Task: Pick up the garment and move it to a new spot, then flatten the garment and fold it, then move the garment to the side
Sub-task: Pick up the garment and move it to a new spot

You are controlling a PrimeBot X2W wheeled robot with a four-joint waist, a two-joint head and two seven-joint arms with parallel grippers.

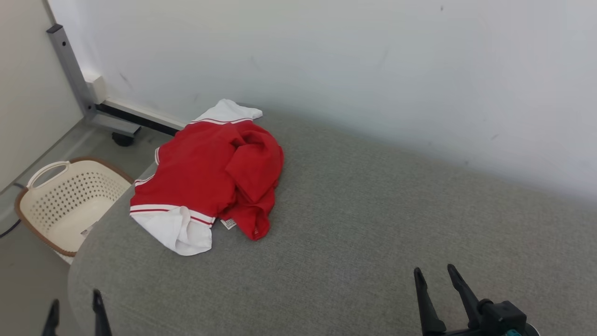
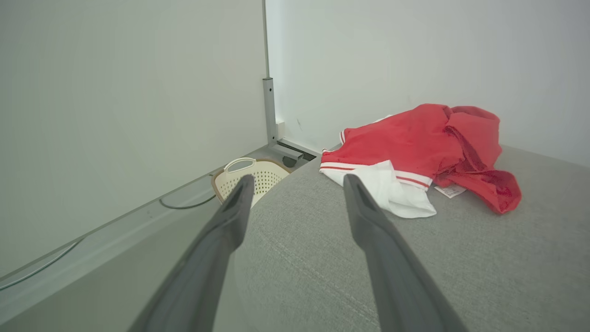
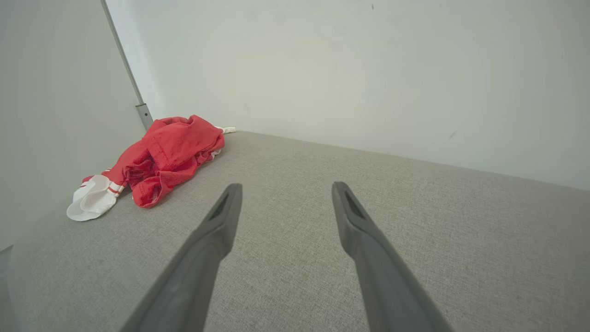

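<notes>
Grey cushion [image 1: 373, 210]: garment [image 1: 205, 172] lies well beyond left hand [image 1: 75, 299] and right hand [image 1: 434, 269].

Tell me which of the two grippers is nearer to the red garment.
The left gripper: it hangs at the left edge of the grey surface, the side where the garment lies. The right gripper is clearly farther from it.

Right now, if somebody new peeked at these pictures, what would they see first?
The crumpled red garment with white striped trim jumps out first, lying in a heap at the far left of the grey padded surface, near the wall. Next comes the cream basket with holes, down on the floor just off that surface's left edge.
</notes>
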